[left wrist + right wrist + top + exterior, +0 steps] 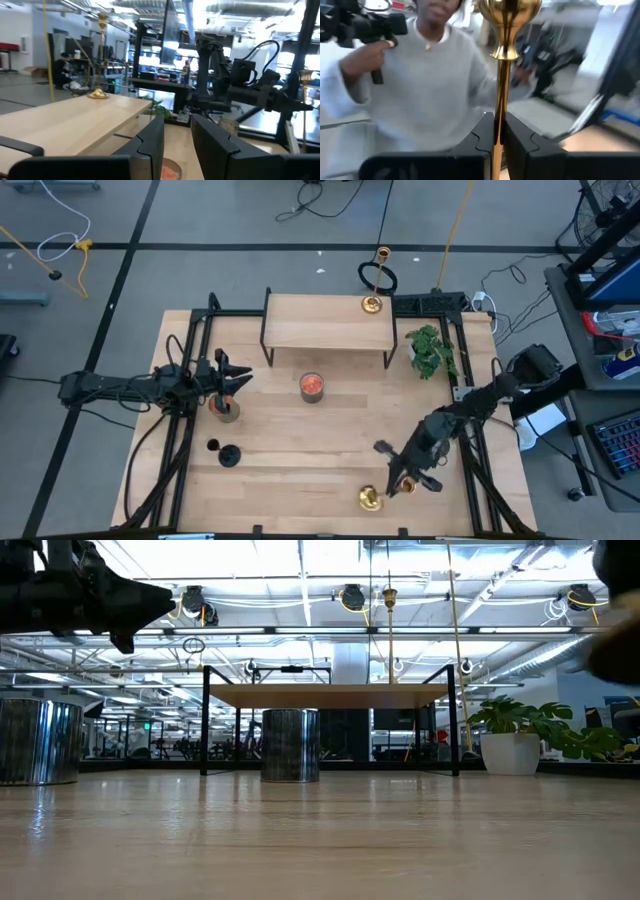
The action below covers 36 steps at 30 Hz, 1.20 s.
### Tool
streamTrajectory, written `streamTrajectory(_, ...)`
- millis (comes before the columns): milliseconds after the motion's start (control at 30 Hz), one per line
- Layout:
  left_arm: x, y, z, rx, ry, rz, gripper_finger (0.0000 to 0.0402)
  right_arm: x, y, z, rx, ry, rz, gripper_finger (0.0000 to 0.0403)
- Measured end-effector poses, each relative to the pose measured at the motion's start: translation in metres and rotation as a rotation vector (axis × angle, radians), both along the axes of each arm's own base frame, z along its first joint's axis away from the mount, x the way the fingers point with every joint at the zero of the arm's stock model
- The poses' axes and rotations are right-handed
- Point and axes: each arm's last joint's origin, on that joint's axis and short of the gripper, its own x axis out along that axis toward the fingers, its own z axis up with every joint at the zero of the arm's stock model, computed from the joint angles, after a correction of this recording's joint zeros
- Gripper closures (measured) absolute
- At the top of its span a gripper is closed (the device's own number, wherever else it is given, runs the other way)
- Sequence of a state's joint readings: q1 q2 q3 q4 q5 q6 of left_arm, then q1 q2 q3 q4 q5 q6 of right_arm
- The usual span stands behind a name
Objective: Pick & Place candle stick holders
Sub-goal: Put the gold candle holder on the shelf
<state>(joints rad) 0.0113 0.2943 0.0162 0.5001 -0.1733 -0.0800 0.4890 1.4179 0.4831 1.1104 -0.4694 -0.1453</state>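
Observation:
One gold candle stick holder (373, 302) stands by its round base on the wooden shelf (320, 322); it also shows in the low view (390, 630) and the left wrist view (100, 60). My right gripper (405, 477) is near the table's near edge, shut on the second gold holder (501, 75), whose base (370, 498) shows beside it. The small black holder (228, 455) rests on the table at the near left. My left gripper (228, 375) hovers open and empty above a metal cup (227, 411). My right gripper pinches the gold holder's thin stem (499, 131) between its two fingers, well below the bulbous cup (510, 15). The fingers lie across the stem. I cannot tell whether the base rests on the table.
A glass with a red candle (312, 386) stands mid-table, in front of the shelf. A potted plant (432, 350) is at the far right. Another metal cup (290, 745) shows in the low view. A person in a grey top (420, 85) stands off the table's near side.

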Motion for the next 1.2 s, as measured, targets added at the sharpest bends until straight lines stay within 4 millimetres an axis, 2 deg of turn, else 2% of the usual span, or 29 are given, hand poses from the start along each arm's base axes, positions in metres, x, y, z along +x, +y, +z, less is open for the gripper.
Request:
streamTrajectory(100,0.0,0.0,0.002,0.015,-0.013,0.018,0.0298,0.002,-0.018,0.017,-0.011,-0.123,-0.111,0.039)
streamTrajectory(267,-0.001,0.0,0.003,0.022,-0.022,0.017,0.0298,0.015,-0.055,0.059,0.091,-0.239,-0.586,0.0384)
streamTrajectory(367,-0.001,0.0,0.002,0.022,-0.021,0.017,0.0298,0.029,-0.074,0.081,0.067,-0.296,-0.856,0.039)
streamTrajectory(500,0.0,0.0,0.002,0.022,-0.015,0.016,0.0298,0.053,-0.097,0.116,0.036,-0.381,-0.991,0.0391)
streamTrajectory(667,-0.001,0.0,0.002,0.026,-0.015,0.017,0.0298,0.088,-0.144,0.149,0.021,-0.312,-1.281,0.0391)
streamTrajectory(767,-0.001,0.0,0.002,0.026,-0.017,0.018,0.0298,0.11,-0.177,0.156,0.034,-0.245,-1.458,0.0391)
streamTrajectory(933,0.0,0.0,0.001,0.027,-0.003,0.018,0.0298,0.136,-0.228,0.151,0.096,-0.161,-1.557,0.0391)
streamTrajectory(1067,0.0,0.0,-0.001,0.022,0.019,0.017,0.0298,0.142,-0.263,0.133,0.132,-0.097,-1.641,0.0391)
streamTrajectory(1200,0.001,0.0,-0.004,0.022,0.052,0.016,0.0298,0.138,-0.286,0.124,0.186,-0.069,-1.758,0.0388)
